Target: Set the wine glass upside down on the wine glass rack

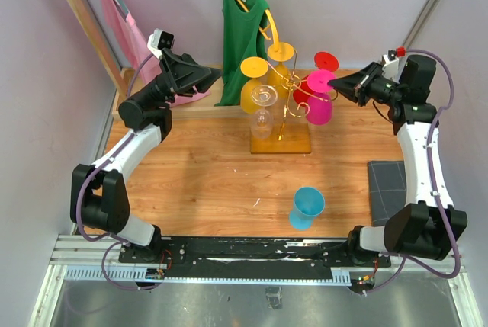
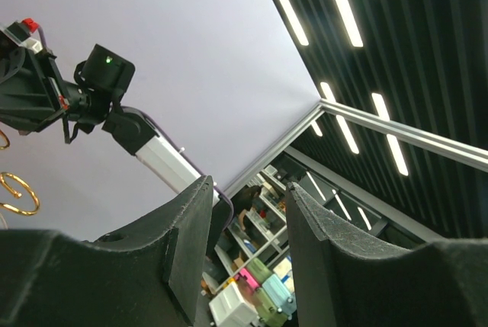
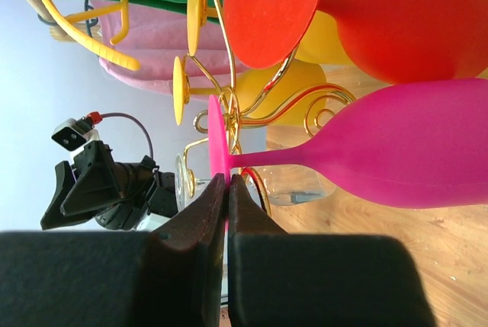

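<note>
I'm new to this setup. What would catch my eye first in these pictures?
The gold wine glass rack stands at the table's back centre, hung with upside-down yellow glasses, a red glass and a clear glass. The right gripper pinches the foot of the pink wine glass at the rack's right side. A blue cup stands alone near the front edge.

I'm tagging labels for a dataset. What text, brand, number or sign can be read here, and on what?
None can be read.
The pink wine glass, gold rack and blue cup bear no print.
Background boxes in the left wrist view: too small and blurred.
</note>
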`<state>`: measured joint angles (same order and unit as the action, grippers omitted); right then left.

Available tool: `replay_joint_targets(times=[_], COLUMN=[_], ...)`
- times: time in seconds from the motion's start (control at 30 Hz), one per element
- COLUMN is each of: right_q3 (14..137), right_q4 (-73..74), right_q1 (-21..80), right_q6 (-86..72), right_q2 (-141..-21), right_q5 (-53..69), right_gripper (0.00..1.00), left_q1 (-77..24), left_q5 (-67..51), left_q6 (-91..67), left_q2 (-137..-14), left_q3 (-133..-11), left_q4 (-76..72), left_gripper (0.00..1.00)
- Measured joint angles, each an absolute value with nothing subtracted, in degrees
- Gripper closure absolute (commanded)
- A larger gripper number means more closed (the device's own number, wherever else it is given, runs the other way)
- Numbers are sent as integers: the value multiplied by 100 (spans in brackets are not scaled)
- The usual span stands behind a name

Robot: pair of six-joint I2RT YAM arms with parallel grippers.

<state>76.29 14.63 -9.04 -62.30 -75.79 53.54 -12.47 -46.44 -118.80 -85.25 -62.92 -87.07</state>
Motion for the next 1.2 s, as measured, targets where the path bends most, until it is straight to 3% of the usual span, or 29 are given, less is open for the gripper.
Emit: replay_joint_targets(times=[1.2], right_q3=[6893], right_q4=[1225], right_q1=[-1022], right_q6=[-6296], right_q2=[-6528], right_q5=[5662], right_gripper=[99], left_q1=[-1247], left_q5=[-4641], left_q6=[-11880], left_q2=[-8567], left_q3=[-6289], left_q4=[-8707], left_gripper=[53])
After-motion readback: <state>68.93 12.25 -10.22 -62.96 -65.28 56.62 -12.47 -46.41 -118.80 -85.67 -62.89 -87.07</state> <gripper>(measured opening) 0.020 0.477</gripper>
